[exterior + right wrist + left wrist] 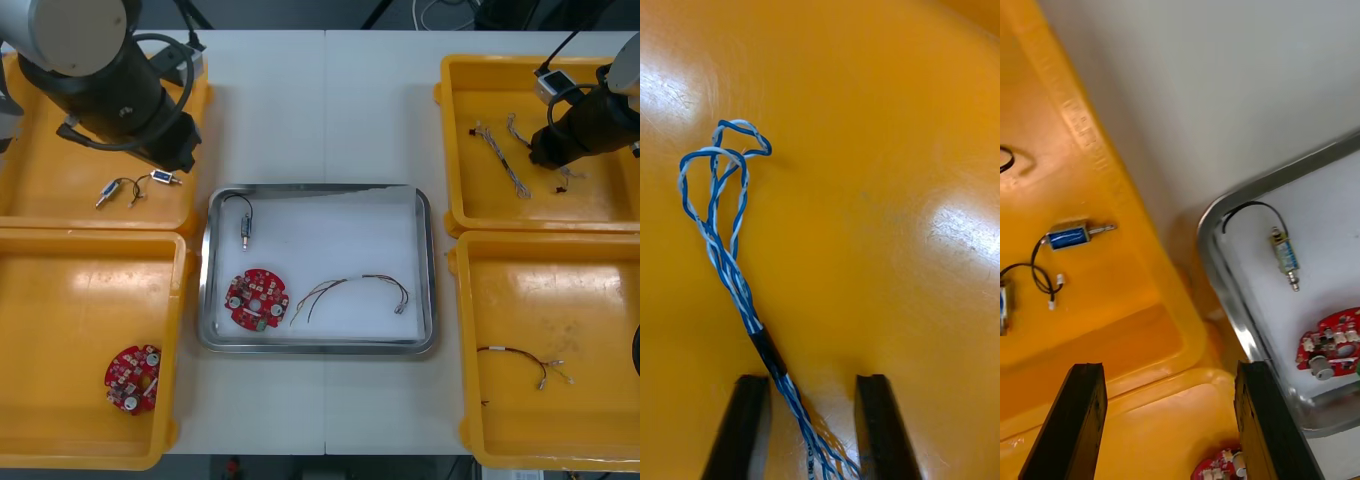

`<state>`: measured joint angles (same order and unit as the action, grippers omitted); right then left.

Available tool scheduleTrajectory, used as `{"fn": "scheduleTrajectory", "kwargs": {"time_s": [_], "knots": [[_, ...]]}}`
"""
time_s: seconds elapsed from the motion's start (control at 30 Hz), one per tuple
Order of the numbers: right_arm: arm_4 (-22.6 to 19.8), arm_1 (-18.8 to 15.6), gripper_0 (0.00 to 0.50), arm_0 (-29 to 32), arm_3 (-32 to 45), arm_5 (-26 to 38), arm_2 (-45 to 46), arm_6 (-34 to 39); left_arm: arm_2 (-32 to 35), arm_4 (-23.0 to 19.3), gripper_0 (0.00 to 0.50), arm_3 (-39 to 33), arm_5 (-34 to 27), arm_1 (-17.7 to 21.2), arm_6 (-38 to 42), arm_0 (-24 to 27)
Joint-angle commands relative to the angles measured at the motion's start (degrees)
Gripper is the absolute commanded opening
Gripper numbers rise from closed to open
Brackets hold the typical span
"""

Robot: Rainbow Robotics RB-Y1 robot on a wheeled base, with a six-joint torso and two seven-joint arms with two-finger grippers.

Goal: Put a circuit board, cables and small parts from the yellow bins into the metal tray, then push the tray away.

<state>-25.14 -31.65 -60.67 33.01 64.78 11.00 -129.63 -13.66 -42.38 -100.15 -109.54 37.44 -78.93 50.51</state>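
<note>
The front view is laying out the whole scene: the metal tray [340,225] is sitting at the middle of the light worktop [325,110], with 2 yellow bins [60,300] at each side. The right wrist view is adding what the arm is covering there: a twisted blue and white cable [726,247] is lying on the floor of the far right bin [470,90]. The left wrist view is bringing close the tray's far left corner, where a small metal part with a black lead [1285,257] is lying. It is also showing a blue small metal part [1069,237] on the floor of the far left bin [30,200].

The worktop is pale, with a seam running across it from near edge to far edge. Beyond the far edge a dark floor [300,12] is showing. In the tray, a red circuit board [256,297] is resting by the near left corner with a red and yellow cable [350,292] beside it. A second circuit board [132,378] is lying in the near left bin [40,420], and a black cable [515,357] in the near right bin [560,290].

The right pincer [812,379] is hanging low over the far right bin, fingers standing apart. The twisted cable's black-sleeved stretch is passing through the gap, nearer 1 finger and unclamped, its loops spreading beyond the tips. The left pincer [1169,367] is hanging spread wide over the far left bin, beside the tray's far left corner.
</note>
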Motion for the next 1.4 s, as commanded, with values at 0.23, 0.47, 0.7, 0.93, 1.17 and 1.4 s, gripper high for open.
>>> {"fn": "scheduleTrajectory", "kwargs": {"time_s": [0.23, 0.47, 0.7, 0.93, 1.17, 1.4], "knots": [[0.9, -0.2, 0.005, 0.3, 2.0, -0.3, -0.2, 0.0, 3.6, -1.1, 0.500, 7.8, 4.1, 6.6, -14.4, -0.2], [3.2, -2.4, 0.000, 0.6, 13.3, 12.8, -0.2, 0.5, 3.6, -0.9, 0.500, 16.0, 10.5, 7.5, -24.5, -0.2], [3.8, -3.6, 0.000, 2.7, 31.0, 28.4, 0.0, 1.0, 4.3, -0.3, 0.500, 23.9, 15.8, 7.5, -31.9, -0.2], [0.7, -3.6, 0.000, 4.5, 46.2, 42.1, -0.3, 1.3, 4.3, -0.2, 0.500, 30.9, 20.9, 7.6, -37.4, -0.2], [-9.3, -3.9, 0.000, 7.1, 56.9, 45.2, -2.2, 1.6, 4.2, -0.2, 0.500, 36.9, 24.5, 7.6, -39.4, -0.2], [-17.8, -4.9, 0.000, 9.3, 67.7, 45.2, -10.4, 3.2, 4.2, -0.9, 0.500, 42.3, 26.9, 6.9, -40.9, -0.2]]}}
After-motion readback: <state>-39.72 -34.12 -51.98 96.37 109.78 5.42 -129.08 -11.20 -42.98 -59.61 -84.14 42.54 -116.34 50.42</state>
